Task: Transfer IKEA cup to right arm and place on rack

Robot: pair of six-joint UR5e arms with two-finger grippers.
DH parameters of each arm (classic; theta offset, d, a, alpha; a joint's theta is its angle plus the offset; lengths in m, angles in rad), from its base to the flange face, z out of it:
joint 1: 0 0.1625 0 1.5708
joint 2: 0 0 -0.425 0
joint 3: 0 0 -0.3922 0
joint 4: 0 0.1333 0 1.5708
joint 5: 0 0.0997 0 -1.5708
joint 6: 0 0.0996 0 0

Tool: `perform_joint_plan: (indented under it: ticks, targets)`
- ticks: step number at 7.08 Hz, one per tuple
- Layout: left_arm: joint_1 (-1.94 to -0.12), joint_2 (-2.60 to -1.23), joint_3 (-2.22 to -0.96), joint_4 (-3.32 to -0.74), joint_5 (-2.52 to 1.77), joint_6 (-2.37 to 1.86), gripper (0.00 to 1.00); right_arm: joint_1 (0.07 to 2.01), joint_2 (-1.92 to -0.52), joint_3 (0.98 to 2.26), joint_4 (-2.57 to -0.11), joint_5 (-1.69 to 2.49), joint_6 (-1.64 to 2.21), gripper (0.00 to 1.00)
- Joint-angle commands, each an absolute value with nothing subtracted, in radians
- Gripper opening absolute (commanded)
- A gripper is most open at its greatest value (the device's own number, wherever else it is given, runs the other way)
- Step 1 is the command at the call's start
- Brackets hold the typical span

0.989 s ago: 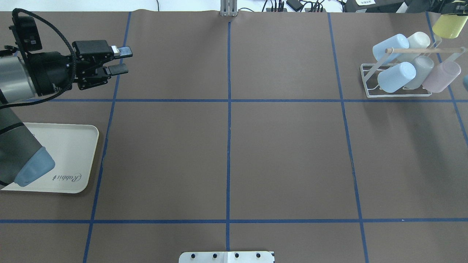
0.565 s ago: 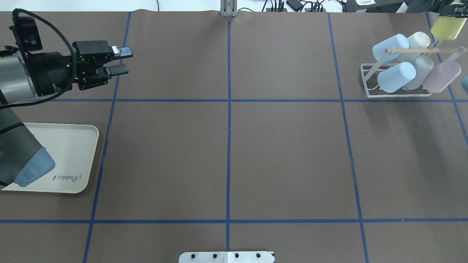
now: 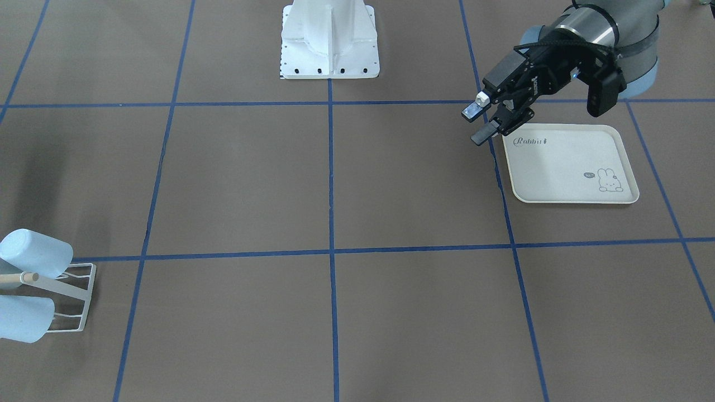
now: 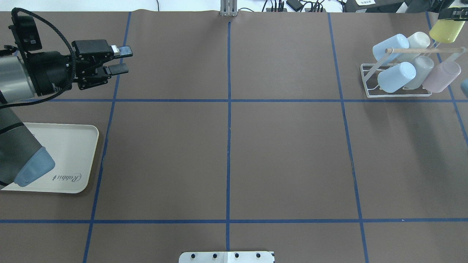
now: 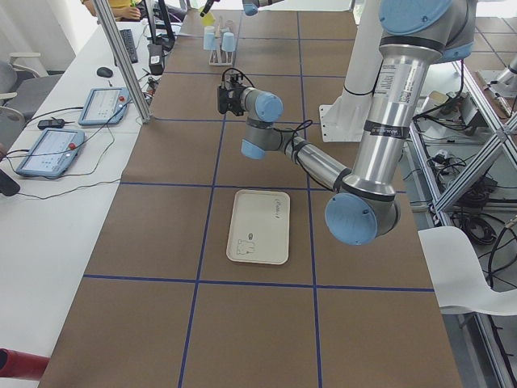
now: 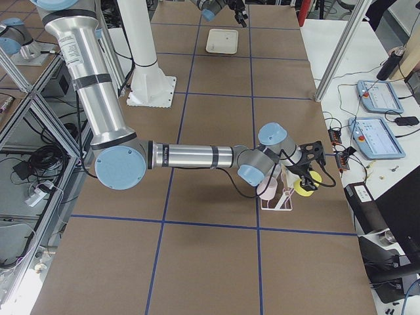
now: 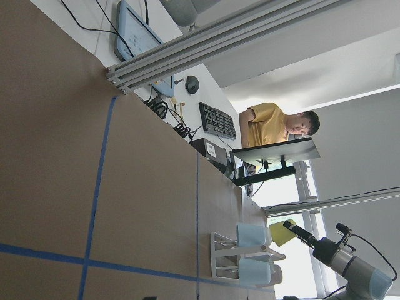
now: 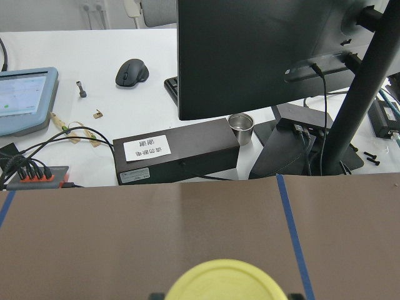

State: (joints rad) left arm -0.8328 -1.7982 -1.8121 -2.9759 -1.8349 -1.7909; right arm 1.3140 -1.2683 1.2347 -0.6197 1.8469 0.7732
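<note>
The right gripper (image 4: 453,16) holds the yellow cup (image 4: 446,31) tight. The cup is up in the air at the far right corner of the table (image 4: 285,153), at about 2 o'clock seen from above. It is just beside the white rack (image 4: 398,95), at the rack's 1 o'clock, near the end of the wooden peg (image 4: 420,50). Five other cups (image 4: 396,76) sit tipped on the rack: two blue, one white, one grey and one pink. The left gripper (image 4: 122,60) is at 10 o'clock, with its fingers apart and nothing in them. A cream tray (image 4: 78,146) lies at 8 o'clock.
</note>
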Motion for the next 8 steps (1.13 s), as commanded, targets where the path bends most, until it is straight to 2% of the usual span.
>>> perform_joint_plan:
  ticks: [1, 3, 7, 8]
  targets:
    - [-0.833, -1.798, -1.815, -2.976, -1.835, -1.793, 0.73, 1.31, -1.27, 1.236, -0.62, 1.848, 0.773, 0.0]
    - [-0.833, -1.799, -1.815, -2.976, -1.836, -1.793, 0.73, 1.305, -1.279, 1.236, -0.62, 1.85, 0.773, 0.0]
    - [-0.833, -1.798, -1.827, -2.976, -1.835, -1.795, 0.73, 1.293, -1.281, 1.23, -0.62, 1.845, 0.772, 0.44]
    - [-0.833, -1.798, -1.827, -2.976, -1.835, -1.796, 0.73, 1.292, -1.281, 1.227, -0.62, 1.845, 0.772, 0.7]
